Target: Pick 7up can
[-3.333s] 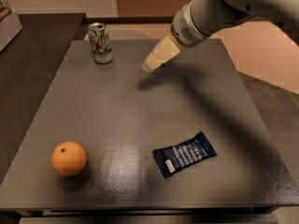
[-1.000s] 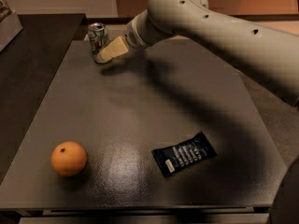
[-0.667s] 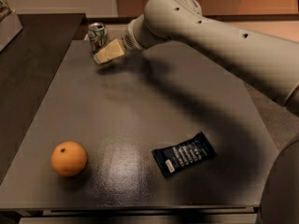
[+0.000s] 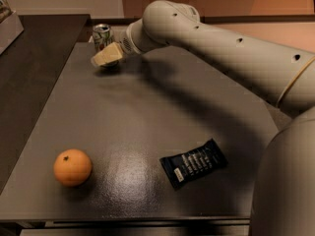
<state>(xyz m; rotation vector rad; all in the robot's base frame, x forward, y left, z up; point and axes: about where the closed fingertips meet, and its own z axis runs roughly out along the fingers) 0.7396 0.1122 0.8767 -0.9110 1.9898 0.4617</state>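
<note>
The 7up can (image 4: 101, 34) stands upright at the far left corner of the dark grey table (image 4: 147, 112); its silver top and white-and-green upper side show. My gripper (image 4: 105, 57), cream-coloured at the end of the large white arm, is right in front of the can and covers its lower part. The arm reaches in from the right across the back of the table.
An orange (image 4: 72, 167) sits near the front left of the table. A dark blue snack packet (image 4: 193, 163) lies at the front, right of centre. A darker counter (image 4: 34, 53) adjoins on the left, with a pale box (image 4: 9, 26) at its far end.
The arm has swung left from the table's back right. The gripper now sits lower and closer, against the front of the can. The can, orange and packet have not moved.
</note>
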